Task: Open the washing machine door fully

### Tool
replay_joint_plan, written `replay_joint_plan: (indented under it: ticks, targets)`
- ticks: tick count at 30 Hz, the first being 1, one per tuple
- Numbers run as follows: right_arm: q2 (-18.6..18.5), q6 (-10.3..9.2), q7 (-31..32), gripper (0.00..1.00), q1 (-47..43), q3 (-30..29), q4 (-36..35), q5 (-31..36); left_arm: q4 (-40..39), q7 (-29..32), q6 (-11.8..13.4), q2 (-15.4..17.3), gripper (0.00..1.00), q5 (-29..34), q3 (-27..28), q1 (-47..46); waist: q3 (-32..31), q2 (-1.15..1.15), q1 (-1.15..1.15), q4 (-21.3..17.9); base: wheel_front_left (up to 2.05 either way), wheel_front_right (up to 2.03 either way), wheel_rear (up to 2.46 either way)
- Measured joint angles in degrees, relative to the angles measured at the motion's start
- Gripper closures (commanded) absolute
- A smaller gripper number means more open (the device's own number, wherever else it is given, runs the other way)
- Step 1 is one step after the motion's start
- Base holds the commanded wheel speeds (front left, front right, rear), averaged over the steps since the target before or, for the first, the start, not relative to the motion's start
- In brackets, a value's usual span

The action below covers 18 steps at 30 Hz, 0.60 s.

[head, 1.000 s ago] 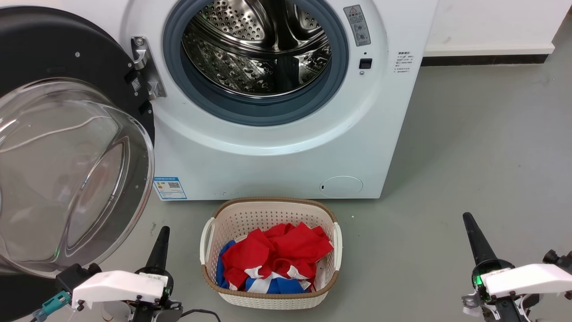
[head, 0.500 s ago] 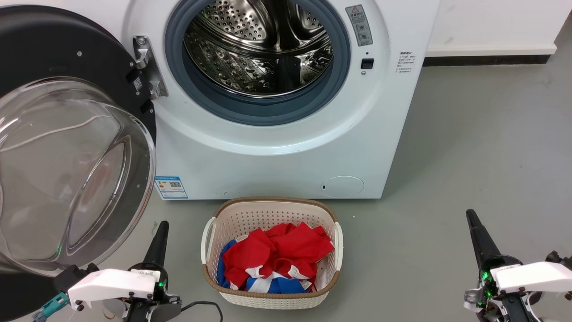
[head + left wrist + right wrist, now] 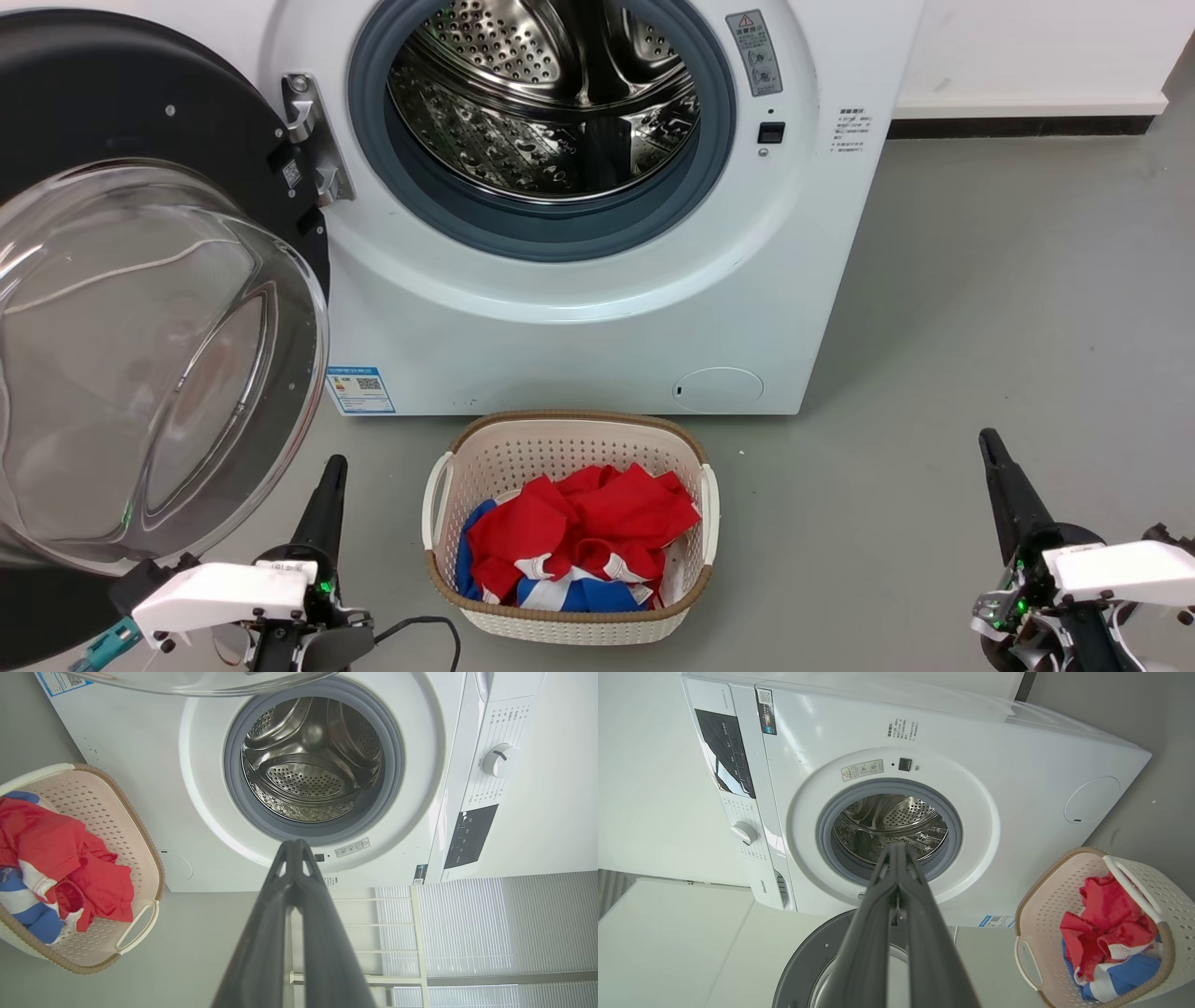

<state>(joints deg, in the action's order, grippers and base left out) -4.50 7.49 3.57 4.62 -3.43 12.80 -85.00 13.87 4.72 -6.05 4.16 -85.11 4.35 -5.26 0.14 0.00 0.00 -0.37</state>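
The washing machine door [image 3: 140, 308], a black round frame with a bulging clear glass bowl, stands swung out to the left on its metal hinge [image 3: 313, 140]. The steel drum [image 3: 546, 93] is exposed. My left gripper [image 3: 332, 469] is shut and holds nothing, low on the floor side just below the glass bowl and apart from it. My right gripper [image 3: 991, 446] is shut and holds nothing at the lower right, far from the machine. In the left wrist view the shut fingertips [image 3: 294, 845] point at the drum opening, with the glass edge [image 3: 201, 681] at the top. The right wrist view shows shut fingertips [image 3: 896, 848] and the door [image 3: 808, 961] below.
A cream laundry basket [image 3: 439, 485] with red, white and blue clothes [image 3: 579, 537] sits on the grey floor in front of the machine, between my arms. A small round white flap [image 3: 717, 388] is low on the machine front. Bare floor [image 3: 1008, 299] lies to the right.
The head view has shifted slightly to the right. Both grippers stay shut and low, their fingertips a little higher in the picture. The door has not visibly moved.
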Motion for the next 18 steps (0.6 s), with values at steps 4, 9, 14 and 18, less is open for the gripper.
replay_joint_plan:
  ticks: [4,9,14,18]
  targets:
    - [0.02,0.0,0.13,1.0,0.13,-0.22,0.2,-1.87,0.04,0.27,-0.23,-0.42,1.0,-1.47,0.44,-0.03,0.01,0.0,0.0,0.07,0.0,0.0,0.0]
    - [0.04,0.0,0.53,1.0,0.24,-0.48,0.44,-3.92,0.1,0.73,-0.54,-0.69,1.0,-3.11,1.09,-0.19,0.02,0.0,0.0,0.15,0.0,0.0,0.0]
    - [0.07,0.0,0.87,1.0,0.58,-0.75,0.71,-5.94,0.12,1.19,-0.97,-0.92,1.0,-4.78,1.55,-0.55,0.02,0.0,0.0,0.24,0.0,0.0,0.0]
    - [0.09,0.0,1.1,1.0,1.03,-0.93,0.89,-7.49,0.15,1.66,-1.12,-1.09,1.0,-6.02,1.92,-0.63,0.03,0.0,0.0,0.31,0.0,0.0,0.0]
